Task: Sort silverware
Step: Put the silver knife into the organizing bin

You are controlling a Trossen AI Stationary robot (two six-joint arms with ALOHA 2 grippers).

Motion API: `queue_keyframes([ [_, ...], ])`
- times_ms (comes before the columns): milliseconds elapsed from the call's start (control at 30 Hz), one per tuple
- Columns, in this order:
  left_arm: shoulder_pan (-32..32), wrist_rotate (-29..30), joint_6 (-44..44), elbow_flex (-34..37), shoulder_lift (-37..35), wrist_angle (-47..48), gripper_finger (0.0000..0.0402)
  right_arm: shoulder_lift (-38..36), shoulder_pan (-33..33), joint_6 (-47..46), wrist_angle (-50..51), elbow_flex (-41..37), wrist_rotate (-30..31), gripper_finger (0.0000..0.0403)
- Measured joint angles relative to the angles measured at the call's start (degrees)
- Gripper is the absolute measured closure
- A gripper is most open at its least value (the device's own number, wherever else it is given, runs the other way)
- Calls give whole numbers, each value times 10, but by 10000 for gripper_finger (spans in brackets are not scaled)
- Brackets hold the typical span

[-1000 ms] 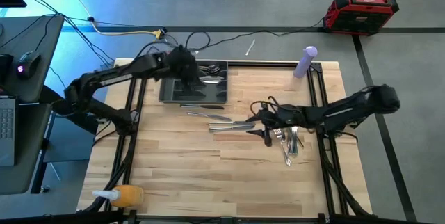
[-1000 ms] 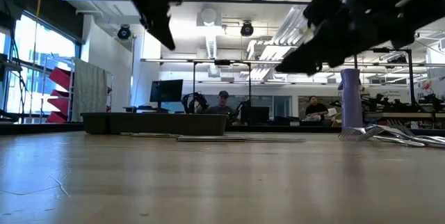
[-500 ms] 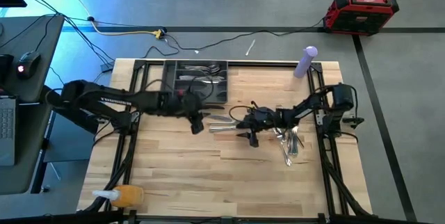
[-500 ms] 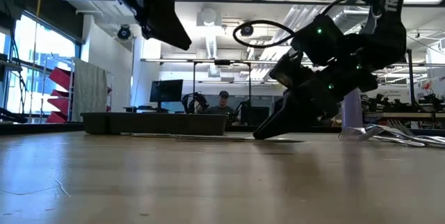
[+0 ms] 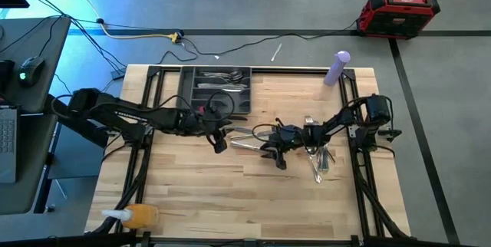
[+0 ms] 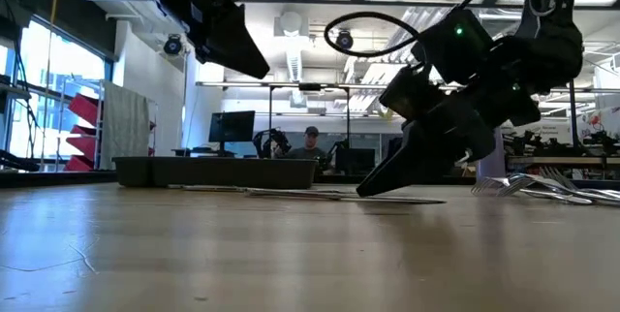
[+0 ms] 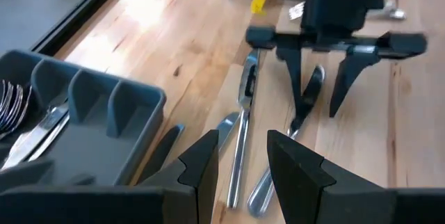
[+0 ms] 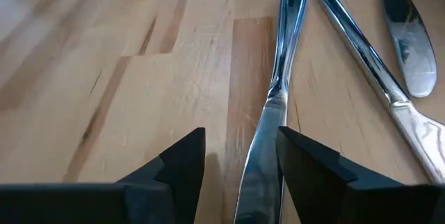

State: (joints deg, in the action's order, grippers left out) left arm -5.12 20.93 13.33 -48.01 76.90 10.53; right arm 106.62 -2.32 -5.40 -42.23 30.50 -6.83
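1. Right tool (image 5: 278, 155) down at the middle of the counter (image 5: 199, 193), fingers parted a little and straddling a knife (image 8: 268, 140); nothing clamped yet, the blade lying flat on the wood between the two fingertips (image 8: 182, 156).
2. Knife's long axis in line with the reach of the right tool, handle end pointing away from the wrist; closing across the narrow width looks like the coming move. Two more pieces (image 8: 361, 57) just beside it, apart from the fingers.
3. Left tool (image 7: 240, 165) raised above the counter near the dark grey tray (image 5: 216, 87), fingers apart by a modest gap, holding nothing; loose pieces (image 7: 243, 123) below and ahead of it, lying lengthwise toward the right arm.
4. Right arm plainly nearer the straddled knife; left arm nearer the tray and the pieces close to its front wall.
5. Silverware in three places: some already in the tray's compartments (image 7: 31, 123), a loose row on the counter (image 5: 244, 133) between the two tools, and a heap of forks and spoons (image 5: 321, 153) on the right side.
6. Hard to make out: whether the right fingertips actually touch the counter; the low view shows them very near it. Tray contents partly hidden by the left arm from above; kinds of pieces in the heap not separable.
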Motion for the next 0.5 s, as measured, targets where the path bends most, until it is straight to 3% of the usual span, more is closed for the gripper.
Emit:
queue_keyframes([
  [267,-26,-1,1,0,28,-21,298,-26,-17,-55,15,6,64,238],
  [367,-43,2,1,0,51,-38,298,-24,-33,-60,44,6,114,238],
  [500,-59,3,1,4,96,-83,298,-16,-52,-66,59,5,134,238],
])
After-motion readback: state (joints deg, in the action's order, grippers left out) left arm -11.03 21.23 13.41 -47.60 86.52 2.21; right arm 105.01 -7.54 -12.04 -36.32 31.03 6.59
